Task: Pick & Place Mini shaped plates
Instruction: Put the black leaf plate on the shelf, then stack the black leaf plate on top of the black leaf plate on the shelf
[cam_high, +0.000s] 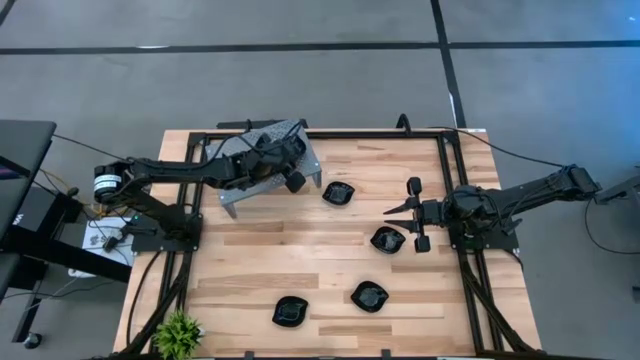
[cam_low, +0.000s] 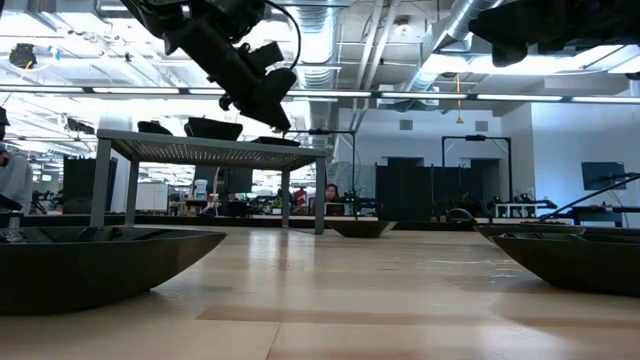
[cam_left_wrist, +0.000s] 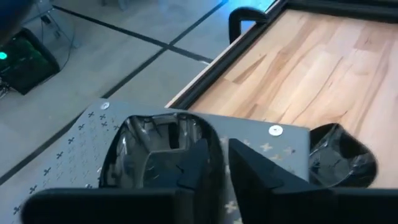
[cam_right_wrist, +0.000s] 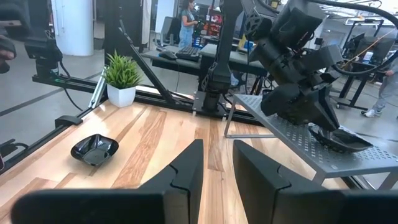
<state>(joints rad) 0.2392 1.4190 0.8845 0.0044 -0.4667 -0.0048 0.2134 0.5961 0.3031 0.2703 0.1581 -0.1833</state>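
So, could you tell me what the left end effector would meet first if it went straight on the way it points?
Probably the black plate right under the left end effector on the grey stand; depth is hard to judge.

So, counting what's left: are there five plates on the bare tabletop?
No, the high view shows four plates on the wood, apart from the stand.

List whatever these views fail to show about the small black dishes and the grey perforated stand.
- High view: dishes on the grey perforated metal stand are hidden by the left arm and its tool; their number cannot be told.
- Left wrist view: the glossy black dish on the stand is partly hidden by the tool's dark fingers.
- Low view: the near dishes are cut off by the side edges.
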